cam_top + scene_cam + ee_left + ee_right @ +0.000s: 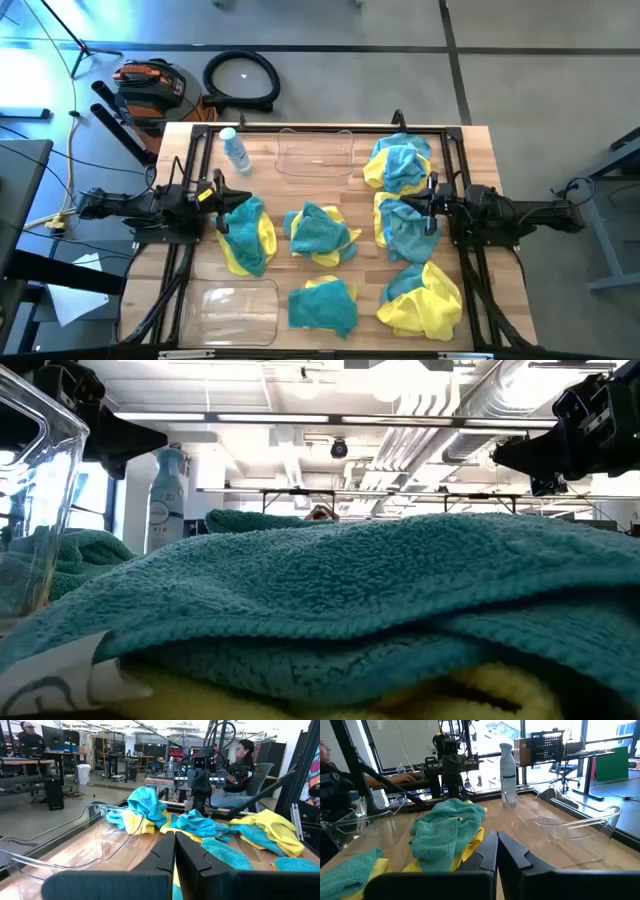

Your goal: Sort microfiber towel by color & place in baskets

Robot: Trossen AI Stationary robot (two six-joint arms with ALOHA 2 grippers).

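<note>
Several heaps of teal and yellow microfiber towels lie on the wooden table: one at the left (245,235), two in the middle (322,235) (322,303) and three on the right (400,163) (405,228) (422,295). One clear basket (315,152) stands at the far middle and another (235,310) at the near left. My left gripper (222,195) hovers shut by the left heap's far edge; it also shows in the left wrist view (175,837). My right gripper (430,205) hovers shut over the right middle heap; it also shows in the right wrist view (497,837). Neither holds anything.
A light-blue and white spray bottle (235,150) stands at the far left next to the far basket. In the low view a teal towel (350,590) fills the foreground. People sit at desks beyond the table. Bare wood shows between the heaps.
</note>
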